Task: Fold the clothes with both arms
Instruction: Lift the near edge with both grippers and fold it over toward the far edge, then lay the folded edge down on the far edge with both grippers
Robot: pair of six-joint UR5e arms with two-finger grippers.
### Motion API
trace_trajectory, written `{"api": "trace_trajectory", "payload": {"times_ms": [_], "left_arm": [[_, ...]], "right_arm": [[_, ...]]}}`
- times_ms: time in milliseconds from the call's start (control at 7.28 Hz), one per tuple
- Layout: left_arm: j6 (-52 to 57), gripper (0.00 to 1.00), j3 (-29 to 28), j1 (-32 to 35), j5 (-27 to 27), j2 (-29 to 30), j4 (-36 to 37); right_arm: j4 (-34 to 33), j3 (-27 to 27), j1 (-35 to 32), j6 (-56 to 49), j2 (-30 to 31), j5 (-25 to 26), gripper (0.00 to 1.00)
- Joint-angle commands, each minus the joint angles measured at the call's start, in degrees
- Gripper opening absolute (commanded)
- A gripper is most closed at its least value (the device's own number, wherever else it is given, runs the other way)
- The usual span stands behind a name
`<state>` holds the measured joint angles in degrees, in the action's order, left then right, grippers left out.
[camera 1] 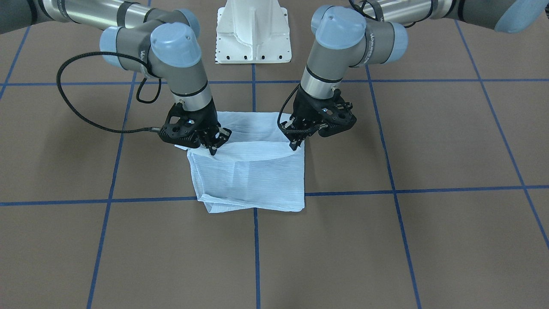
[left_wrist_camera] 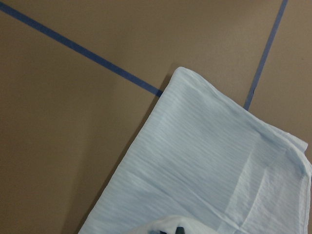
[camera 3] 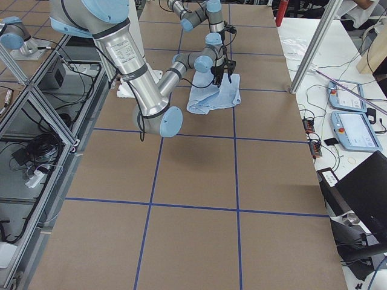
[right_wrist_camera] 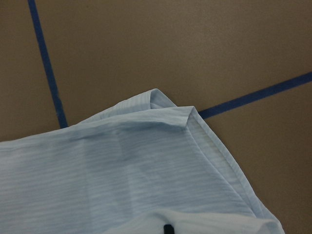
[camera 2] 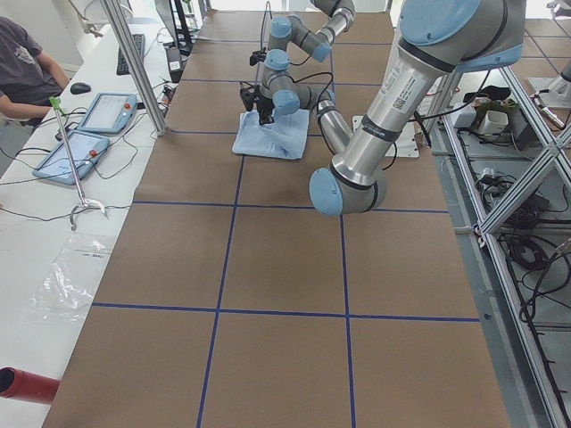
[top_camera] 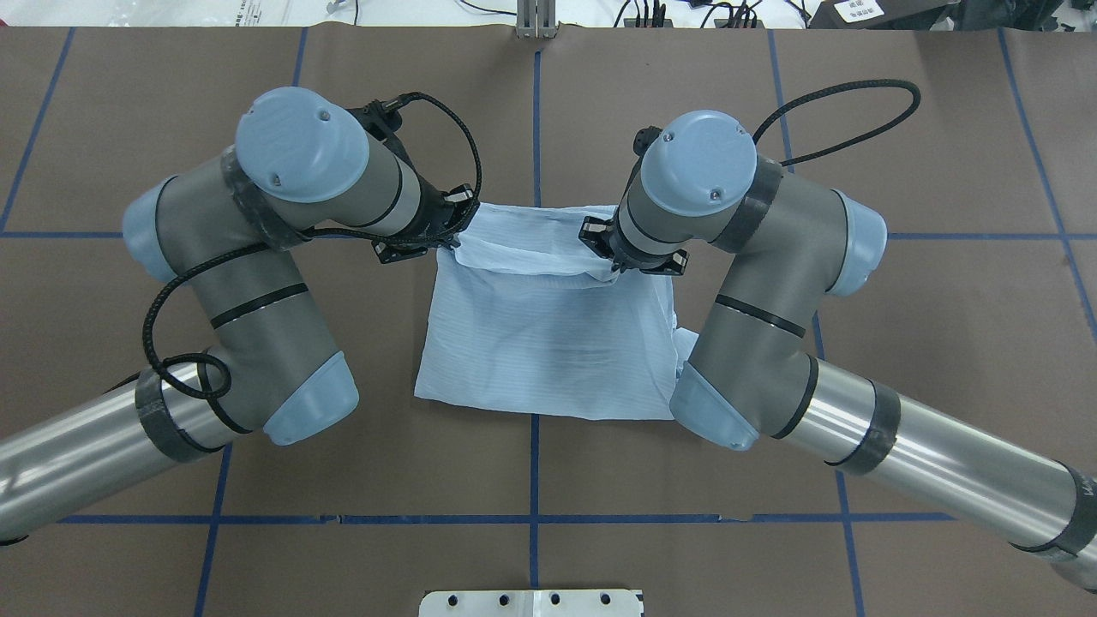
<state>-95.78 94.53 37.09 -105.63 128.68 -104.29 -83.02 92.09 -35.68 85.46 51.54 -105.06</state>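
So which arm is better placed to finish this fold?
Neither alone: the left gripper and right gripper each pinch one end of the shirt's lifted edge, so both should probably move together.

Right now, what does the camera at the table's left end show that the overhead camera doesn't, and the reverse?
Only the left-end view shows the white side bench with a seated person, two control tablets and a mouse. Only the overhead view shows clearly the left end effector and right end effector pinching the raised far edge of the light blue shirt. Both show the left arm, the right arm, the folded shirt and the brown table with blue tape lines.
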Motion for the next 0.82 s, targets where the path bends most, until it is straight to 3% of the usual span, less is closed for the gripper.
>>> {"api": "trace_trajectory", "payload": {"times_ms": [0, 412, 687], "left_arm": [[0.9, 0.00, -6.8, 0.8, 0.3, 0.4, -6.5], [0.9, 0.00, -9.4, 0.9, 0.3, 0.4, -9.4], [2.0, 0.00, -10.4, 1.6, 0.3, 0.4, -9.5]], "right_arm": [[3.7, -8.9, -0.5, -1.2, -4.6, -0.2, 0.00], [4.4, -13.4, -0.5, -1.8, -7.8, -0.4, 0.00], [12.1, -18.8, -0.5, -2.0, -8.0, -0.3, 0.00]]}}
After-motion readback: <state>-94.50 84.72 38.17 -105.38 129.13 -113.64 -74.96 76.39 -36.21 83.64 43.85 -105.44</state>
